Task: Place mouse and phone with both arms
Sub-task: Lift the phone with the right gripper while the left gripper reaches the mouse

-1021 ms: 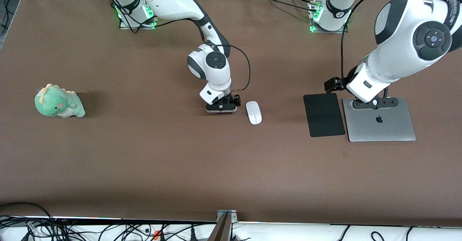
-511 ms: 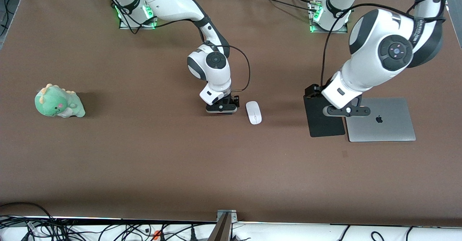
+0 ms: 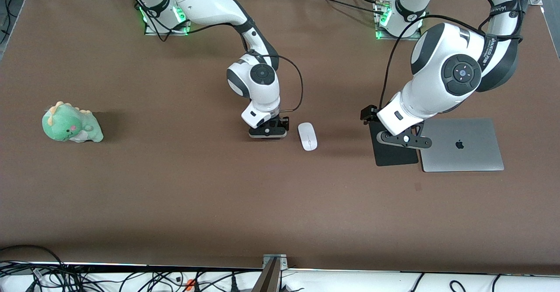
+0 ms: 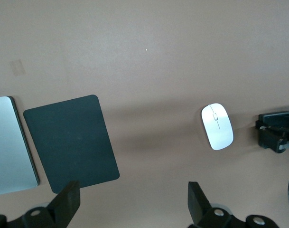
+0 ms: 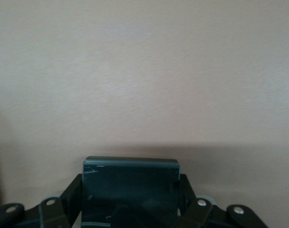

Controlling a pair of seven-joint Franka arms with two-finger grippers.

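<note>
The white mouse [image 3: 307,136] lies on the brown table, and it also shows in the left wrist view [image 4: 217,126]. My right gripper [image 3: 267,132] is low at the table right beside the mouse, toward the right arm's end. It is shut on the black phone [image 5: 130,183], which stands between its fingers in the right wrist view [image 5: 130,192]. In the front view the phone is hidden under the hand. My left gripper [image 3: 404,139] hangs over the black mouse pad [image 3: 396,152], open and empty, with its fingers wide apart [image 4: 133,204].
A closed silver laptop [image 3: 461,145] lies beside the mouse pad [image 4: 70,142], toward the left arm's end. A green dinosaur plush [image 3: 71,122] sits near the right arm's end of the table. My right gripper also shows in the left wrist view [image 4: 277,135].
My left arm has swung from over the laptop to over the mouse pad, toward the mouse. My right gripper has stayed beside the mouse with the phone.
</note>
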